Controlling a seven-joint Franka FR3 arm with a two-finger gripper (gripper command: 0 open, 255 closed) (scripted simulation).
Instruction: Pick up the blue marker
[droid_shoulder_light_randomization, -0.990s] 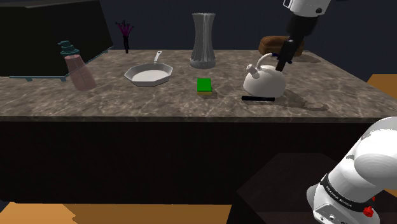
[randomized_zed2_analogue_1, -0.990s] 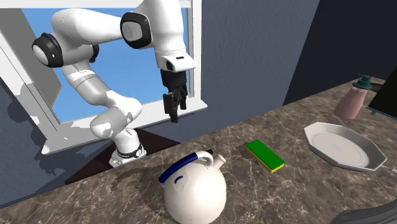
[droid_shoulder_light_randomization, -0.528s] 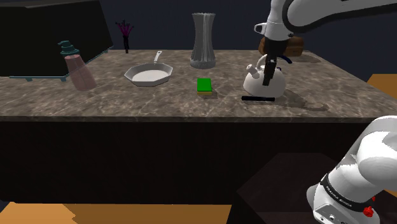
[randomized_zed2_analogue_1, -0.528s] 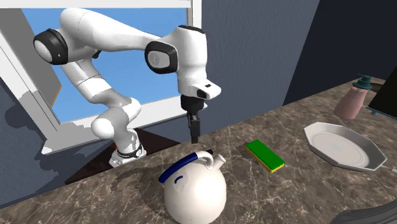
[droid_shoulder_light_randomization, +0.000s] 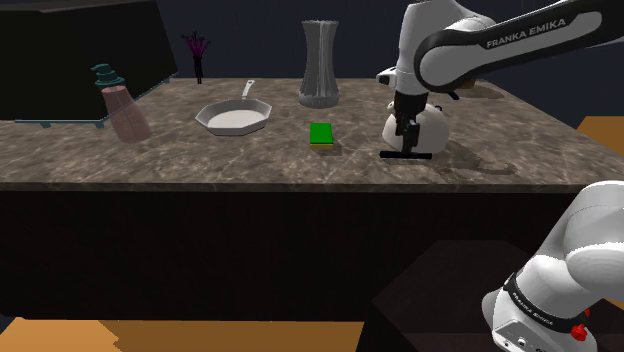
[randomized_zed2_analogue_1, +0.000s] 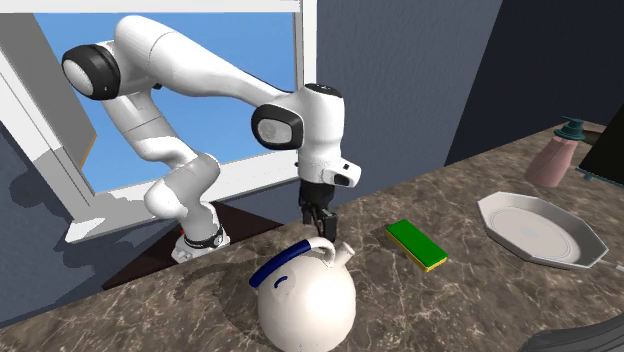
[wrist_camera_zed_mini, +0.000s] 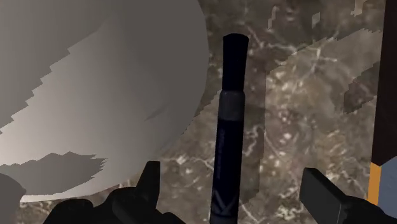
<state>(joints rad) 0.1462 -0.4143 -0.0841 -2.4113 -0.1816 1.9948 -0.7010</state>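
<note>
The marker (wrist_camera_zed_mini: 229, 127) is a dark blue, almost black stick lying flat on the marble counter, right beside the white kettle (wrist_camera_zed_mini: 95, 83). It runs lengthwise through the gap between my fingers, which do not touch it. My gripper (wrist_camera_zed_mini: 235, 191) is open, with one finger (wrist_camera_zed_mini: 149, 181) on the kettle side and the other (wrist_camera_zed_mini: 321, 191) on the far side. In the shoulder view the marker (droid_shoulder_light_randomization: 405, 154) lies in front of the kettle (droid_shoulder_light_randomization: 428, 125), and the gripper (droid_shoulder_light_randomization: 408, 137) hangs just above it. In the second exterior view the gripper (randomized_zed2_analogue_1: 318, 222) points down just behind the kettle (randomized_zed2_analogue_1: 305, 295).
A green sponge (droid_shoulder_light_randomization: 320, 134) lies to the shoulder view's left of the kettle. Further that way are a white pan (droid_shoulder_light_randomization: 235, 118), a tall grey vase (droid_shoulder_light_randomization: 319, 64) and a pink bottle (droid_shoulder_light_randomization: 122, 105). The counter's front edge (droid_shoulder_light_randomization: 300, 185) runs just below the marker.
The arm has swung in and come down from high above the kettle. The gripper now hangs low over the marker, with its fingers on either side.
</note>
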